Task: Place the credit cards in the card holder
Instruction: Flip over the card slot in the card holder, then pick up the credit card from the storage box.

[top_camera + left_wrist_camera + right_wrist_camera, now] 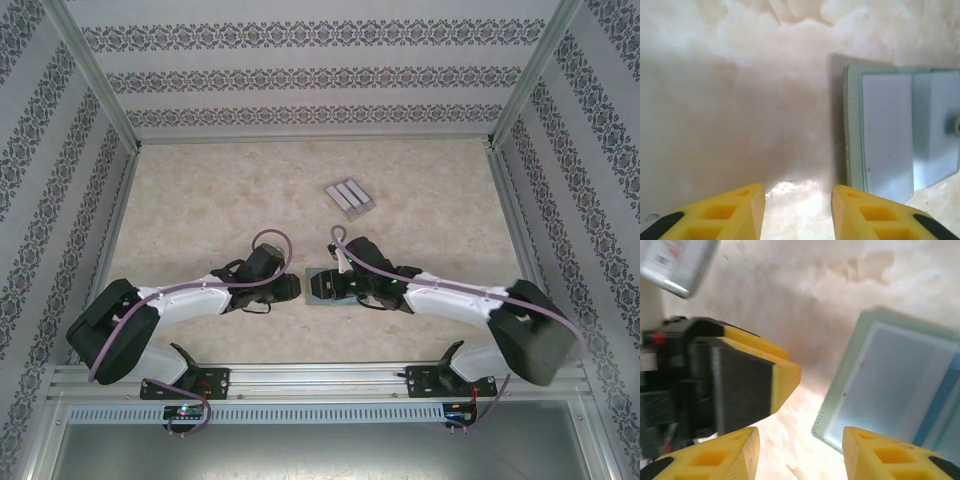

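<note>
Far left, the left arm point(150, 310) reaches in low from its base toward the middle of the table point(200, 200). The left gripper point(291, 288) hangs just left of the wallet point(321, 285). In its wrist view the two yellow fingers point(735, 212) stand spread, bare marbled tabletop between them, nothing pinched.

On to the centre: the wallet lies flat on the table, on the near side, just right of the left gripper. From the left wrist, its pale green edge faces the fingers, a grey-blue flap lies across it, and a small round snap point(956, 125) peeks in at the right border. From the right wrist, a blue strip point(940, 400) runs along the wallet's right part; card or lining, cannot tell.

The right gripper point(343, 290) sits over the wallet as seen from above; whether it touches cannot be told. Its own fingers point(890, 457) are spread too and hold nothing. The wallet's corner lies between them, and the left gripper's black-padded finger point(740, 385) is just across the gap.

Farther back, a touch right of centre, the pale ribbed stand point(350, 198) rests well apart from the wallet. The right arm point(470, 305) runs off to its base at far right.
</note>
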You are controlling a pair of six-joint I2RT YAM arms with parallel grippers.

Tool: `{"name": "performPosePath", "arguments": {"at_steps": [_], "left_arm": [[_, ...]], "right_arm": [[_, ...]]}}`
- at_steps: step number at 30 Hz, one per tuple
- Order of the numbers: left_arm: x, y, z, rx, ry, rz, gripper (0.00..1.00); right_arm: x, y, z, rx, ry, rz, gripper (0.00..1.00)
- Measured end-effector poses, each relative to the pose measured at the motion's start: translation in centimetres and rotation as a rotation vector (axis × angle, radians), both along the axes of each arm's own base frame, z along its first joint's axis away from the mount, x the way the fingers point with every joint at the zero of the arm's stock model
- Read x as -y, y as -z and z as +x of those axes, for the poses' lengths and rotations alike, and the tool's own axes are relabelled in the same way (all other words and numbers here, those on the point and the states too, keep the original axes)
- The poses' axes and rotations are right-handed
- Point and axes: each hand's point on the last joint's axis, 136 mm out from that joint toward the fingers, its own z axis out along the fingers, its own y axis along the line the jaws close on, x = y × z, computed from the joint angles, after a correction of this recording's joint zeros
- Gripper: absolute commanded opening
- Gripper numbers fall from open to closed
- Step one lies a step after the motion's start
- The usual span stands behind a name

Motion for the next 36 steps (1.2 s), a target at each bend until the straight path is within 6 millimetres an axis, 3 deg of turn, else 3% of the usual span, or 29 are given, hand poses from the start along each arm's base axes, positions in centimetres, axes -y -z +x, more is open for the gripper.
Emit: {"name": "performPosePath", "arguments": {"at_steps": [4, 10, 15, 18, 21, 24, 29, 36], "left_arm": [[-0.5, -0.8, 0.9, 0.024, -0.013, 0.027, 0.46], [0.2, -2.8, 3.5, 0.154, 0.039, 0.084, 0.52], [0.2, -4.1, 5.7, 0.305, 0.062, 0.124, 0.53], [0.2, -4.2, 7.2, 0.375, 0.063, 0.123, 0.53], [-0.7, -3.2, 8.4, 0.401, 0.042, 0.13, 0.53], [-1.4, -2.0, 8.7, 0.42, 0.024, 0.121, 0.54], [-0.5, -0.8, 8.3, 0.427, 0.064, 0.07, 0.55], [0.9, -0.8, 8.6, 0.442, 0.106, 0.011, 0.54]], "right_arm": [[2.9, -2.6, 2.2, 0.079, 0.095, 0.01, 0.51], [8.8, -2.7, 6.4, 0.151, 0.239, -0.188, 0.57], [9.7, -5.5, 11.8, 0.236, 0.244, -0.289, 0.58], [9.4, -6.1, 15.4, 0.274, 0.229, -0.352, 0.62], [8.4, -5.1, 17.9, 0.286, 0.187, -0.411, 0.63], [7.8, -2.7, 20.3, 0.266, 0.146, -0.493, 0.68], [7.9, 0.5, 22.9, 0.242, 0.107, -0.626, 0.72], [9.4, 1.1, 25.7, 0.269, 0.14, -0.786, 0.71]]}}
